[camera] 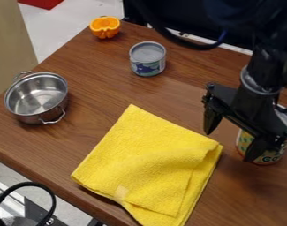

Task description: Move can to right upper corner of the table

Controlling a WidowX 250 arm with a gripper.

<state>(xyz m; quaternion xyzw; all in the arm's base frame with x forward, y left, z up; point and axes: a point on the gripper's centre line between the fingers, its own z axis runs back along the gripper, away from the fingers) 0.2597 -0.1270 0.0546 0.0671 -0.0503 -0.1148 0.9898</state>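
Observation:
The black gripper (231, 142) hangs at the right side of the table, its two fingers spread wide with part of the taller can visible between them. A taller can (270, 157) with a colourful label stands upright at the right edge of the view, partly hidden behind the gripper; one finger overlaps its left side, and I cannot tell if they touch. A short, wide can (148, 67) with a grey lid and blue-green label stands upright at the upper middle of the table (104, 62), well to the left of the gripper.
A folded yellow cloth (148, 170) lies at the front middle, just left of and below the gripper. A metal pot (37, 98) with two handles sits at the left edge. An orange piece (104, 27) rests near the back left corner.

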